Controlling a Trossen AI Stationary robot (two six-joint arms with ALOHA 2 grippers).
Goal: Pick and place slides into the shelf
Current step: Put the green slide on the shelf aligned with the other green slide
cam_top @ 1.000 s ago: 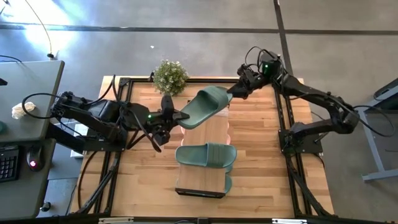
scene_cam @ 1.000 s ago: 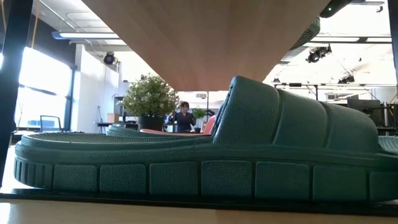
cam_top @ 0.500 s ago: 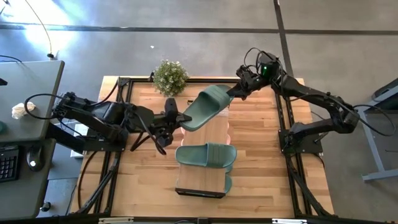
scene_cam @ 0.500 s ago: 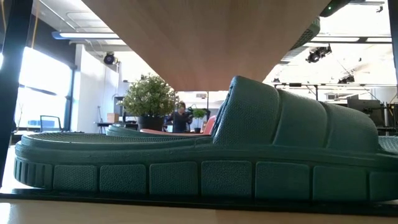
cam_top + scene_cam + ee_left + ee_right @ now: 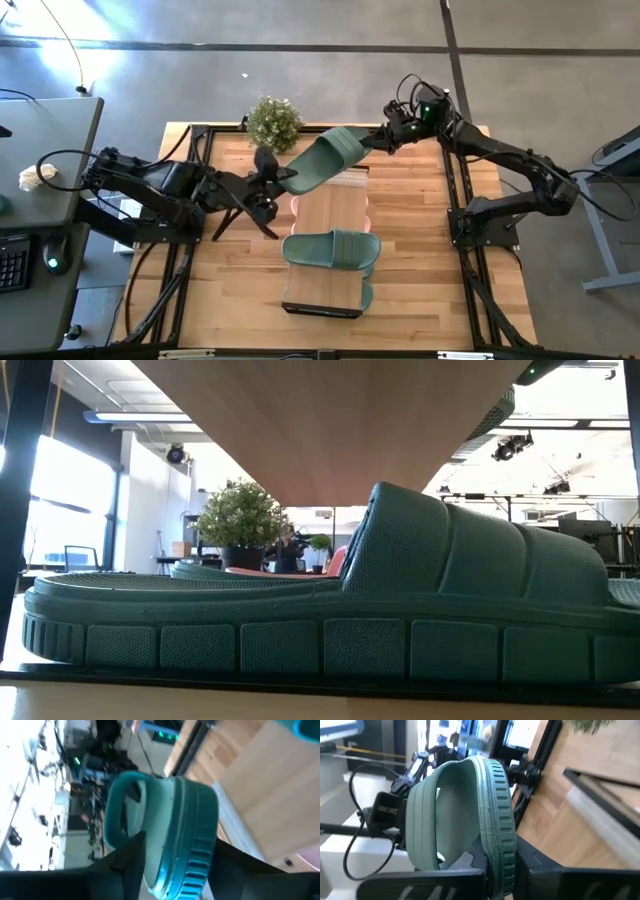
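A sage-green slide (image 5: 325, 155) hangs in the air over the far end of the light-wood shelf (image 5: 335, 205), held at its toe end. My left gripper (image 5: 283, 180) is opening at its heel end and my right gripper (image 5: 376, 141) is shut on its toe end, by the strap. A second green slide (image 5: 332, 248) lies sole down on the shelf's top plank. A third green slide (image 5: 320, 610) lies on the lower tier under the plank (image 5: 330, 420). Pink slides (image 5: 296, 205) peek out from under the plank's sides. My left gripper is letting go of the heel end of the slide's sole (image 5: 172, 857), coming level from the table's left. The slide is clear of the shelf and roughly sole down, a little tilted. My right gripper pinches the ribbed edge of the sole at the toe end (image 5: 498, 847) between its two fingers (image 5: 470, 862), beside the strap (image 5: 427, 815). It comes from the table's far right, slanting down. The slide is lifted clear.
A potted plant (image 5: 273, 122) stands at the table's far edge, just left of the held slide. The black frame (image 5: 455, 200) runs along the table's sides. A desk with a keyboard and mouse (image 5: 50, 263) stands left of the table. A person (image 5: 285, 550) shows far behind.
The green slide has moved a little toward the table's far edge. The slide has tilted a little, so it shows narrower from above. My left gripper has begun to open, and my right gripper has shut on the slide.
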